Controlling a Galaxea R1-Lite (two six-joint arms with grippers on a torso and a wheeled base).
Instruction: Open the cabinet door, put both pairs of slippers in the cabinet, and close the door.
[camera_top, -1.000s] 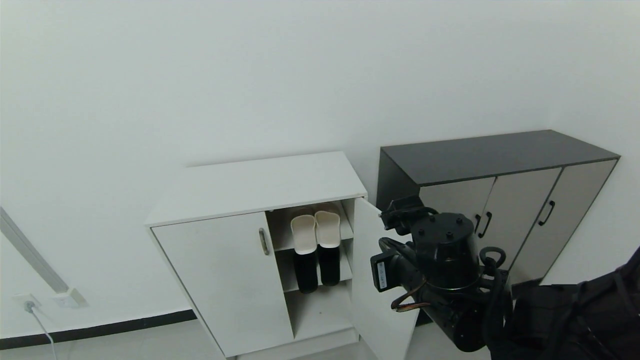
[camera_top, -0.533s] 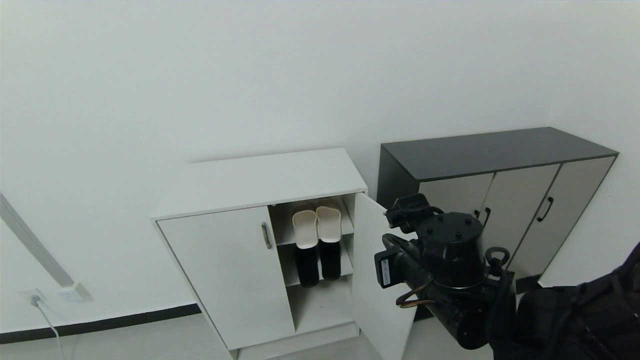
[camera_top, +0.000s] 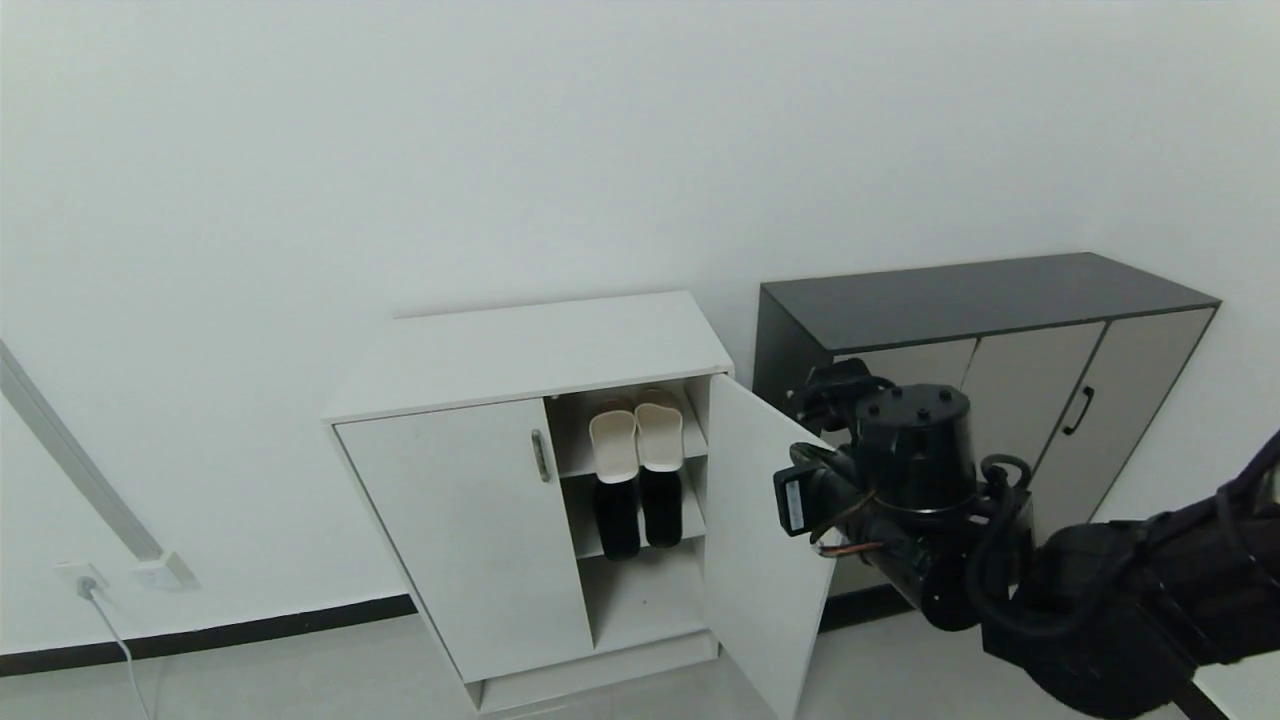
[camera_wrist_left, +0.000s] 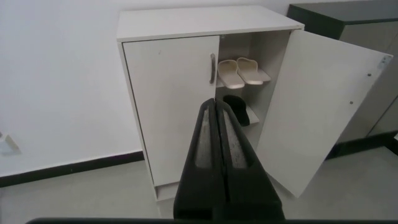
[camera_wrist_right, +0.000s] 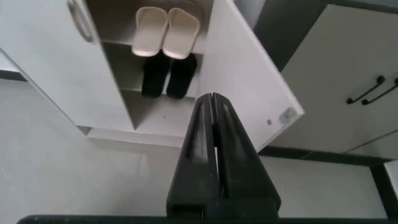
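Beyond the right gripper (camera_wrist_right: 214, 99), its fingers pressed together and empty, the white cabinet (camera_top: 470, 530) stands with its right-hand door (camera_top: 765, 540) swung open, close by the gripper. A pair of cream slippers (camera_top: 637, 440) sits side by side on the top shelf, with a black pair (camera_top: 640, 515) on the shelf directly below. The left gripper (camera_wrist_left: 216, 104), likewise closed on nothing, faces the cabinet from farther off. Past the open door stands a dark-topped cabinet (camera_top: 980, 300) with grey doors, against a plain white wall (camera_top: 500, 150) on a pale floor (camera_top: 300, 670).
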